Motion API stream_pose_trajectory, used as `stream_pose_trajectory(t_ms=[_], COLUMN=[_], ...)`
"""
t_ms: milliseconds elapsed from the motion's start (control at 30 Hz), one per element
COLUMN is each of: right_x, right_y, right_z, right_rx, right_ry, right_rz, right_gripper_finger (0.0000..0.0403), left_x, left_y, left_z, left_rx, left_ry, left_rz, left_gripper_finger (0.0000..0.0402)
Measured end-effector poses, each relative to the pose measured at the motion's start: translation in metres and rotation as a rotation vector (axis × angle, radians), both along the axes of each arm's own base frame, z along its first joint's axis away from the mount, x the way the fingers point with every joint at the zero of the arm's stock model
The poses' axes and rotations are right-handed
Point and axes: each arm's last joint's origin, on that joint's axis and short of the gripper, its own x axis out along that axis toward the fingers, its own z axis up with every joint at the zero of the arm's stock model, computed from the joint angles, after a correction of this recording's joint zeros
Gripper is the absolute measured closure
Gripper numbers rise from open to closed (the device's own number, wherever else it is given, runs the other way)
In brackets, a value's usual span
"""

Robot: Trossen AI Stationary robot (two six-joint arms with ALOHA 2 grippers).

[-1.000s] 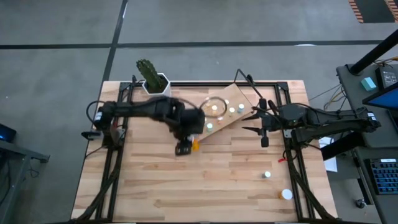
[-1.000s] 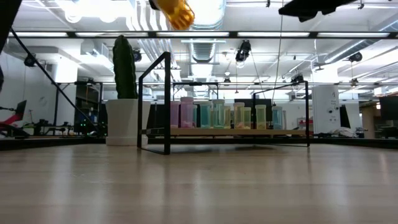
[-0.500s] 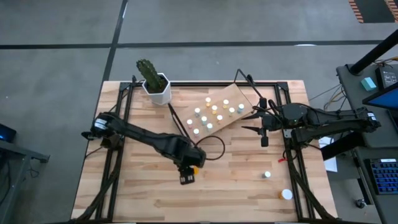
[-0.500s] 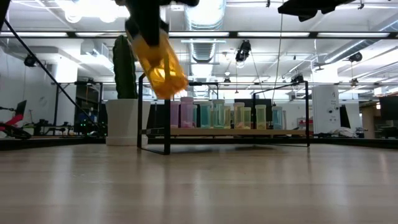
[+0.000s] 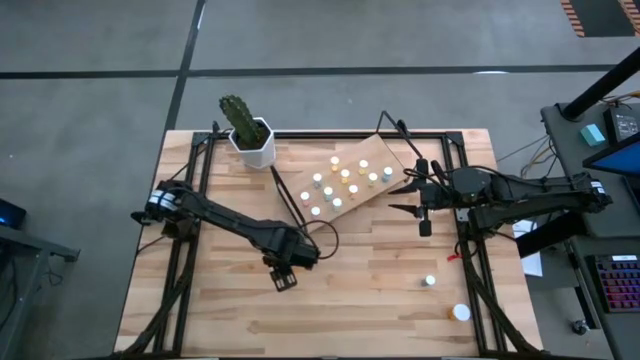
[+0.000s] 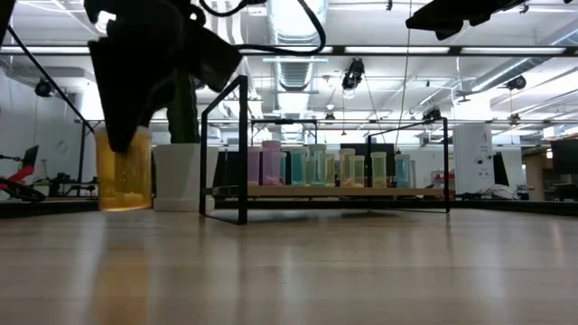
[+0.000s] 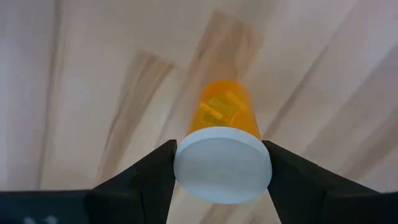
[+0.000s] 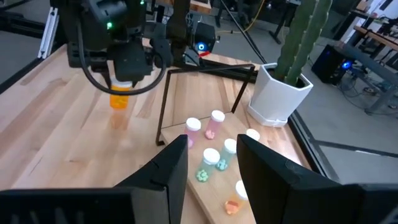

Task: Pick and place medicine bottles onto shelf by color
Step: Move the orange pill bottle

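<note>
My left gripper [image 5: 284,270] is at the middle of the table, nearer its near edge than the shelf is. It is shut on an orange medicine bottle [image 6: 124,176] with a white cap [image 7: 222,163]. In the high view the gripper hides the bottle. The light-wood shelf [image 5: 372,160] on its black wire frame stands at the far middle with several small bottles on it. My right gripper [image 5: 405,198] hovers open and empty by the shelf's right end; it also shows in the right wrist view [image 8: 213,168]. My left gripper pinches the bottle at its top, one finger [image 7: 146,180] on each side of the white cap's rim [image 7: 181,163]. The fingers come from above, pointing down. The bottle hangs upright below them, its bottom [image 6: 124,206] a little above the table.
A white pot with a cactus [image 5: 250,135] stands at the far left of the shelf. Two loose white-capped bottles [image 5: 429,282] [image 5: 461,312] stand near the table's right near corner. Bare planks lie across the near half of the table.
My left gripper has carried the orange bottle from beside the shelf toward the table's near edge, then a little left, and down from high above to a little above the table. The bottle, tilted half a second ago, now stands upright.
</note>
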Motion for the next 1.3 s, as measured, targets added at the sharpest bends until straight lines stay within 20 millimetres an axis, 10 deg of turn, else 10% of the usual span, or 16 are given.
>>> stream_pose_trajectory(t_ms=[1000,1300], right_x=[0.001,0.001], right_y=[0.000,0.000], right_z=[-0.002,-0.002], right_rx=[0.001,0.001], right_ry=[0.011,0.012], right_rz=[0.000,0.000], right_gripper_finger=[0.0275,0.0275], left_x=[0.006,0.007], left_y=[-0.004,-0.005], left_z=[-0.017,-0.017], left_rx=[0.008,0.004], left_ry=[-0.096,-0.113], left_rz=[0.072,0.070], left_gripper_finger=[0.0197,0.0136])
